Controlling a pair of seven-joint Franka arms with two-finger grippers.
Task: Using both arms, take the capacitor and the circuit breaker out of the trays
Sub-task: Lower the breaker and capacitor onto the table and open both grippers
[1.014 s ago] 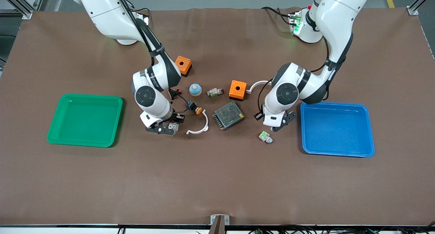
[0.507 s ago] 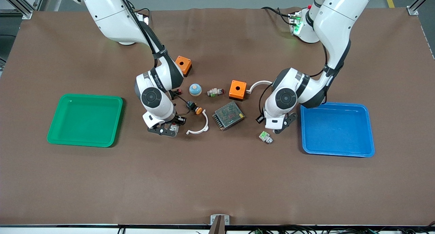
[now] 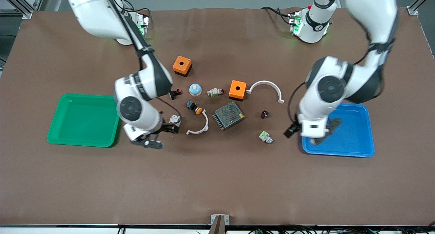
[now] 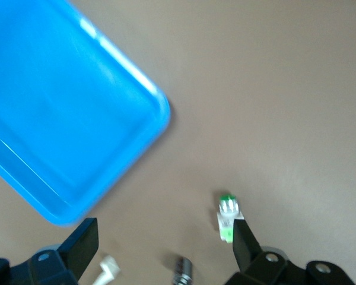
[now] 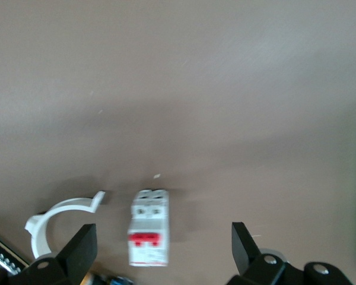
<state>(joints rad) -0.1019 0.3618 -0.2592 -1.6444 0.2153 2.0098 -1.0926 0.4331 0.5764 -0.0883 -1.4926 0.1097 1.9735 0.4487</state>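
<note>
White breaker [image 3: 174,119] lies just beside the right gripper [image 3: 153,138] — capacitor [image 3: 264,114] well apart from the left gripper [image 3: 319,136]; both spread, empty.

robot lab bench, pretty clearly

brown mat table [image 3: 217,179] framed by aluminium rails [image 3: 20,4], green tray [image 3: 54,132], blue tray [image 3: 368,145], loose electrical parts like an orange button box [image 3: 182,65].
</note>
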